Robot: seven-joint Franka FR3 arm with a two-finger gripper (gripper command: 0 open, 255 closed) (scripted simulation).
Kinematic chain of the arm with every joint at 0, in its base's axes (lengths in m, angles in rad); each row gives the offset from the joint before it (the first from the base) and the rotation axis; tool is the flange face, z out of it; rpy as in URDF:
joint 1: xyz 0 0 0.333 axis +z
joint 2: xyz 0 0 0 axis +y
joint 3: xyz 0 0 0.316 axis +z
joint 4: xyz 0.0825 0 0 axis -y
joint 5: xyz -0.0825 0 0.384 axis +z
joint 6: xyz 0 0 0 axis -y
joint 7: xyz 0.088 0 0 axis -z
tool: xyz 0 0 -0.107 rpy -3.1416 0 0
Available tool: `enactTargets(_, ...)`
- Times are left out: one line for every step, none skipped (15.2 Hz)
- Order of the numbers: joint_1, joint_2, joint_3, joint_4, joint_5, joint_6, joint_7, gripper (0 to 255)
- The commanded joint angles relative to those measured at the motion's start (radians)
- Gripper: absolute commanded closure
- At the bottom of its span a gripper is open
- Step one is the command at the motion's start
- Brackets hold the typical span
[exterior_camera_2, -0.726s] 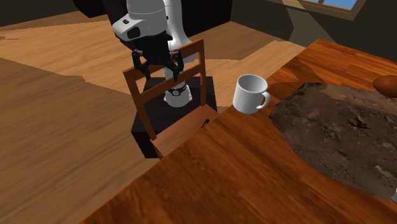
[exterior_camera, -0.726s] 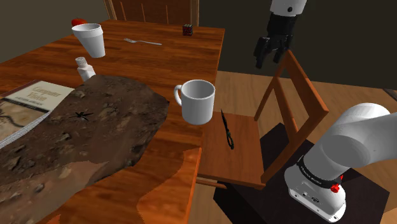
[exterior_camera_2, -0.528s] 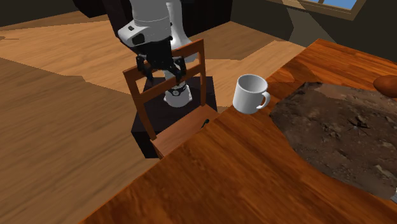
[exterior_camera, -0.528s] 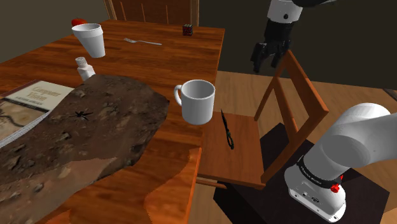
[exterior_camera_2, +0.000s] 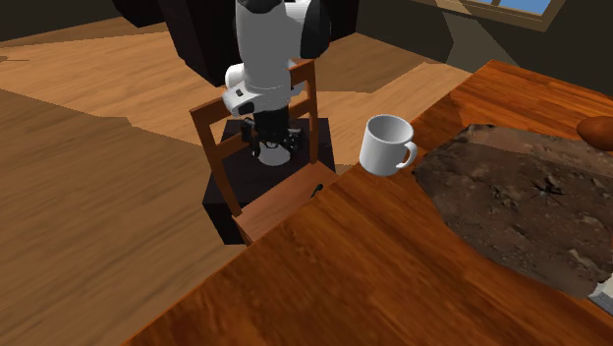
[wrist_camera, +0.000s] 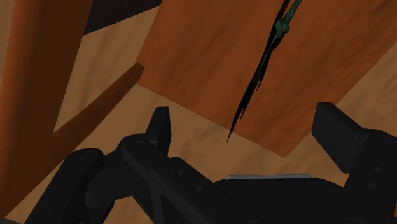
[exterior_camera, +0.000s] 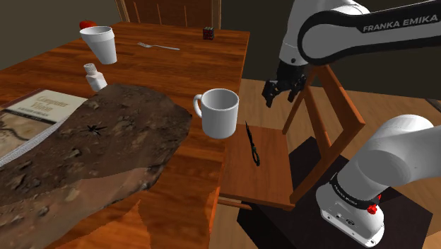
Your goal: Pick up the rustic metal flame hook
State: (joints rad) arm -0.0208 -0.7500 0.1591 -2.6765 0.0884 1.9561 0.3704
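The hook [exterior_camera: 251,145] is a thin, dark, twisted metal piece lying flat on the wooden chair seat [exterior_camera: 272,177], beside the table edge. In the second exterior view the hook [exterior_camera_2: 317,190] shows as a small dark mark on the seat. My black gripper [exterior_camera: 280,90] hangs open above the far end of the seat, just in front of the chair back, apart from the hook. In the wrist view the hook [wrist_camera: 261,70] lies on the seat ahead of my gripper [wrist_camera: 247,130], whose fingers [wrist_camera: 160,127] stand wide apart with nothing between them.
A white mug [exterior_camera: 220,111] stands at the table's edge close to the hook. The chair back [exterior_camera: 325,106] rises beside my arm. A rough brown slab [exterior_camera: 99,148] covers the table, with a white cup [exterior_camera: 100,41], shaker [exterior_camera: 93,74], fork [exterior_camera: 159,47] and book [exterior_camera: 32,113] farther off.
My arm has swung down and toward the shoulder view's left, bringing the gripper from above the chair back to in front of it, over the seat. The hook has not moved.
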Motion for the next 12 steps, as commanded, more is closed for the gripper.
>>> enactTargets(-0.001,0.028,0.039,-0.046,0.018,0.086,0.063,0)
enactTargets(-0.001,0.045,0.059,-0.067,0.026,0.128,0.093,0)
enactTargets(-0.002,0.066,0.079,-0.086,0.034,0.171,0.125,0)
enactTargets(-0.003,0.089,0.100,-0.103,0.041,0.215,0.157,0)
enactTargets(-0.005,0.116,0.122,-0.118,0.047,0.261,0.190,0)
enactTargets(-0.009,0.146,0.145,-0.130,0.052,0.307,0.223,0)
enactTargets(-0.014,0.179,0.168,-0.141,0.055,0.354,0.258,0)
enactTargets(-0.021,0.215,0.193,-0.149,0.055,0.402,0.294,0)
enactTargets(-0.030,0.254,0.218,-0.155,0.053,0.450,0.332,0)
enactTargets(-0.042,0.296,0.245,-0.159,0.047,0.499,0.373,0)
enactTargets(-0.058,0.341,0.273,-0.160,0.035,0.547,0.416,0)
enactTargets(-0.078,0.388,0.303,-0.159,0.017,0.595,0.464,0)
